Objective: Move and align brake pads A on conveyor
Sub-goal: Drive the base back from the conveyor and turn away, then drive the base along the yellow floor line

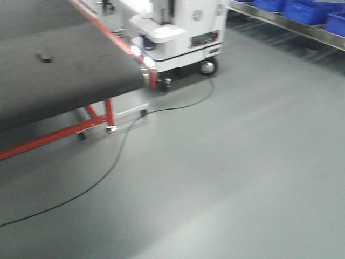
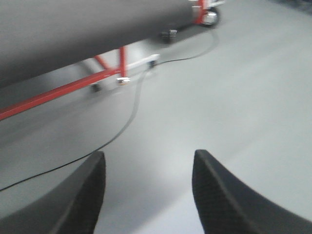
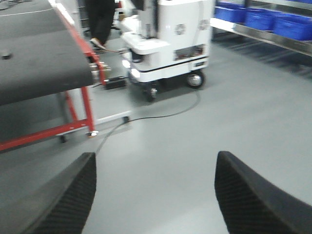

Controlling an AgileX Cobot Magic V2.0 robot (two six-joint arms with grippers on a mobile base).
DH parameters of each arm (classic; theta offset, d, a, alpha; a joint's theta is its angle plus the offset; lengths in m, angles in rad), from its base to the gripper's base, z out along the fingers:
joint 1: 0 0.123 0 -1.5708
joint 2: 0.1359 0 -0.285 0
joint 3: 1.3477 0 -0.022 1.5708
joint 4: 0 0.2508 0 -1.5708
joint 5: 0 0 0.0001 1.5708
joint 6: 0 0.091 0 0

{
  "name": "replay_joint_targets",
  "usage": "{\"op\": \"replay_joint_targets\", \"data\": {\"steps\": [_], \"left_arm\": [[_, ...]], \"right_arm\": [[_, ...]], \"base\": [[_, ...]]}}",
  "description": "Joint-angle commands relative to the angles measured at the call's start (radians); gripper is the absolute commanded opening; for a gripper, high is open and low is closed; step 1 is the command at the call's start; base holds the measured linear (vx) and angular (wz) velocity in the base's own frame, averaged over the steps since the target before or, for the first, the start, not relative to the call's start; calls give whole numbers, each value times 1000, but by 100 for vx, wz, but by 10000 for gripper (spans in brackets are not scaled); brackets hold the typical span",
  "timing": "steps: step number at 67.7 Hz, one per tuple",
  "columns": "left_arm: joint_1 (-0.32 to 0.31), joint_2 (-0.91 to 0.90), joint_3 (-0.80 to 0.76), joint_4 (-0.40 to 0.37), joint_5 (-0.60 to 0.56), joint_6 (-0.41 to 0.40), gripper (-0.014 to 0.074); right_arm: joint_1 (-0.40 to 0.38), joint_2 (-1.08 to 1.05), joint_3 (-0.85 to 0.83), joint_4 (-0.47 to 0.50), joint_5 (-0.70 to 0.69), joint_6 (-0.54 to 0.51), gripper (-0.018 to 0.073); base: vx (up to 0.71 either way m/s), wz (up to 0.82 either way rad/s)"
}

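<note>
The pictures are blurry. The conveyor (image 1: 64, 81) is sitting on the far left, and its dark belt is ending at a rounded edge with a red stripe running along its side. One small dark thing is lying on the belt, well back from that end. It is looking like one of the brake pads A (image 1: 44, 56), but it is too small and fuzzy to be sure. The other pads are not showing.

The left gripper (image 2: 148, 161) is hanging over the grey floor (image 1: 242, 172), to the right of the belt and apart from it. Its two dark fingers are spread wide, with only floor showing between them. The right gripper (image 3: 156, 161) is hanging over the floor too, its fingers spread wide and holding nothing.

Red legs (image 1: 97, 121) are holding the belt up. A thin black cable (image 1: 116, 162) is snaking across the floor from near those legs. A white cart on wheels (image 1: 178, 32) is standing far off, just past the end of the belt. Blue bins (image 1: 307, 11) are sitting on a shelf at the far right. Somebody's dark legs (image 3: 100, 19) are showing far behind the belt.
</note>
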Motion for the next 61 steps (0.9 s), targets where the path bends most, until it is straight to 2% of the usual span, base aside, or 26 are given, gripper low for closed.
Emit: {"op": "replay_joint_targets", "data": {"steps": [1,61], "left_arm": [[-4,15,-20,0,-62,-1,375],[-4,15,-20,0,-61,-1,375]], "right_arm": [[-1,12,-24,-10,-68,1,487],[-1,12,-24,-10,-68,1,487]], "base": [[-19,-76],[-13,-77]]}}
